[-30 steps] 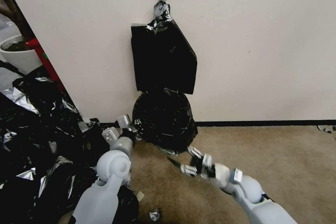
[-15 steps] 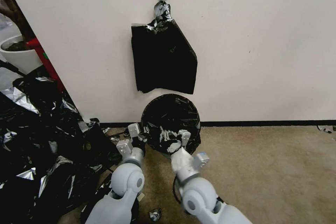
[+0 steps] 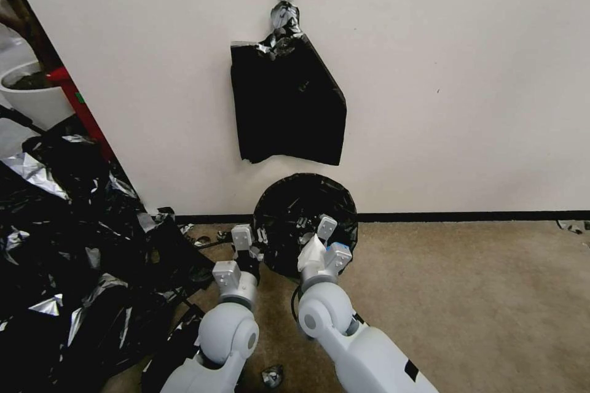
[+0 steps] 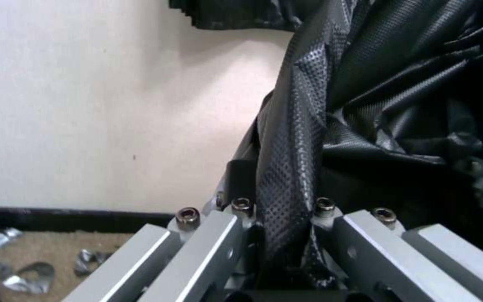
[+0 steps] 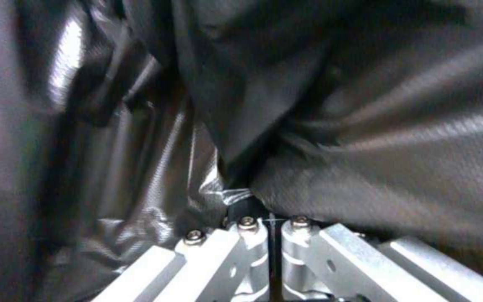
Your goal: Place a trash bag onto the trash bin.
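1. Two grippers on one film: left gripper (image 3: 255, 244) closed on a fold of the trash bag (image 3: 305, 221) at the left side of its mouth, black plastic pinched between the jaws in the left wrist view (image 4: 286, 235).
2. Right gripper (image 3: 330, 238) closed too, jaws nearly together inside the mouth of the bag (image 5: 241, 193).
3. Bag spread into a round dark mouth above the carpet (image 3: 479, 295), just before the wall (image 3: 461, 73) and its black baseboard (image 3: 467, 216). Trash bin probably under the film; none of its cream wall visible.
4. To do well, as a judgement: keep both grips firm, pull the edges apart evenly, lower the rim fold straight down outside the bin wall, avoid tearing thin film.
5. Well apart: hanging black sheaf (image 3: 286, 104) above, heap of plastic film (image 3: 80, 245) at the left edge of the carpet.
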You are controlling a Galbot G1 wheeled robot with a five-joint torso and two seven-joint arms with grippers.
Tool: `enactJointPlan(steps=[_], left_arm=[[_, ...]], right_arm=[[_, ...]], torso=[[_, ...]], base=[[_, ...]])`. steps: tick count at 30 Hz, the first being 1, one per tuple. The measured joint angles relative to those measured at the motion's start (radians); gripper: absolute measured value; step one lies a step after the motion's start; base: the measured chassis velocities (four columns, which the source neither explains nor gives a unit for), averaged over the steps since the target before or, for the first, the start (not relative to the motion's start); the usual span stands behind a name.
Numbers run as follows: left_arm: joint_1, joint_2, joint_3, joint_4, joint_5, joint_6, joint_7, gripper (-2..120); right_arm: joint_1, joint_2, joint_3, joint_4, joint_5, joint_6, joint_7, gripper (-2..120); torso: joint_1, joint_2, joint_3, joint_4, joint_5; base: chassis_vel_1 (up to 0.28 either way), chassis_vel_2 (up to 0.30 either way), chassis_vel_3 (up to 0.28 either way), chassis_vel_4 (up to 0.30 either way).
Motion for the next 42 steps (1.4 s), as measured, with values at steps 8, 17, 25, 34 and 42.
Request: enactJointPlan(steps=[8,17,25,34,42], left_arm=[[0.035,0.0,0.02,-0.01,0.059,-0.026,0.023,3],[0.083,0.007,0.038,-0.047,-0.004,-0.027,0.043,3],[0.089,0.01,0.041,-0.077,-0.046,0.009,0.043,3],[0.092,0.01,0.054,-0.115,-0.07,0.065,0.033,3],[0.051,0.009,0.029,-0.108,-0.141,0.177,-0.058,3]], right_arm=[[0.049,-0.015,-0.009,-0.051,0.078,-0.179,0.1,0],[0.112,-0.027,0.019,-0.147,0.145,-0.316,0.133,0],[0.107,-0.051,0.025,-0.181,-0.008,-0.344,0.135,0],[0.066,-0.061,0.023,-0.149,-0.092,-0.373,0.137,0],[-0.059,-0.133,0.001,0.096,-0.132,-0.382,-0.008,8]], torso=[[0.0,0.0,0.0,0.0,0.0],[0.0,0.0,0.0,0.0,0.0001],[0.0,0.0,0.0,-0.0001,0.0001],[0.0,0.0,0.0,0.0,0.0001],[0.0,0.0,0.0,0.0,0.0]], base=[[0.0,0.0,0.0,0.0],[0.0,0.0,0.0,0.0],[0.0,0.0,0.0,0.0],[0.0,0.0,0.0,0.0],[0.0,0.0,0.0,0.0]])
